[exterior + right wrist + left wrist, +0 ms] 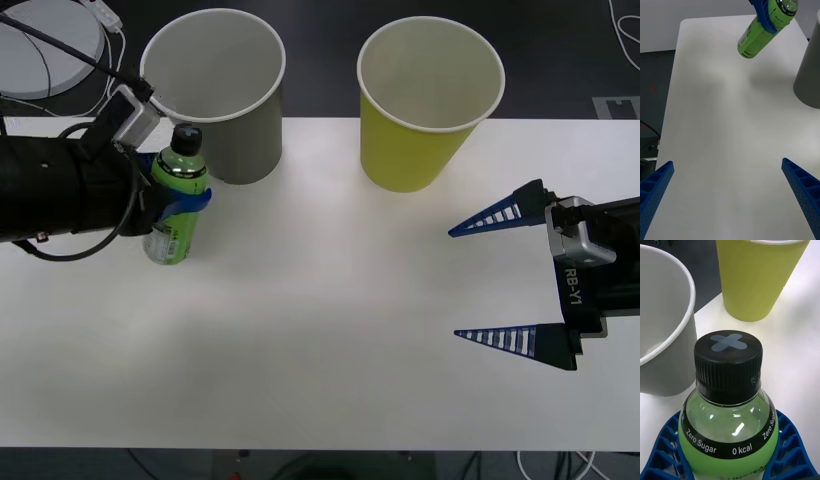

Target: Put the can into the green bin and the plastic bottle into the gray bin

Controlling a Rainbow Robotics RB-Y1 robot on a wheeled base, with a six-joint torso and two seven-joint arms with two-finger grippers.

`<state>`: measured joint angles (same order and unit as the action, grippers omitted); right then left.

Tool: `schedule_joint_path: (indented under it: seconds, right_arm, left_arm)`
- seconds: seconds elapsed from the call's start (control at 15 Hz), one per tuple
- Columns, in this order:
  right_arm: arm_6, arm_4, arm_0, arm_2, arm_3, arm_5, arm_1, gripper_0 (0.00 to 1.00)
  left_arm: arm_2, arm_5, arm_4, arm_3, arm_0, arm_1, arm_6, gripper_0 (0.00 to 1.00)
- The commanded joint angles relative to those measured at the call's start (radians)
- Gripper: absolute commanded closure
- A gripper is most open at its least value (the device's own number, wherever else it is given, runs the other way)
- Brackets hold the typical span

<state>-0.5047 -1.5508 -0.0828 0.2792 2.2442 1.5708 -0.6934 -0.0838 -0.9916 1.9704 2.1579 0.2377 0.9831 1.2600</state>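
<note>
My left gripper (182, 200) is shut on the plastic bottle (177, 220), a small bright green bottle with a dark cap (728, 356), gripped below its neck. The bottle stands upright at the table's left, just in front of the gray bin (240, 140), and is held well off the surface. The green bin (415, 150) stands to the right of the gray one, both open-topped. My right gripper (453, 283) hangs open over the table's right side, nothing between its fingers (657, 183); its wrist view shows the bottle (760, 32) far off. The can is out of view.
The white table (320, 330) stretches bare between the two arms and toward its front edge. Behind the back edge at the far left lie a round white disc (40, 45) and cables over a dark floor.
</note>
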Motion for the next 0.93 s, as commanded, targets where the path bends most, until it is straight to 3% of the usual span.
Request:
schedule_joint_path:
  seconds: [0.07,0.67,0.93]
  right_arm:
    - [0.0,0.0,0.0,0.0,0.0,0.0,0.0,0.0]
    - [0.0,0.0,0.0,0.0,0.0,0.0,0.0,0.0]
    - [0.0,0.0,0.0,0.0,0.0,0.0,0.0,0.0]
  left_arm:
    - [0.045,-0.004,-0.022,-0.001,0.0,0.039,0.044,1.0]
    - [0.119,-0.004,-0.036,-0.01,0.0,0.121,0.111,1.0]
    - [0.148,-0.005,-0.108,-0.041,0.0,0.143,0.116,1.0]
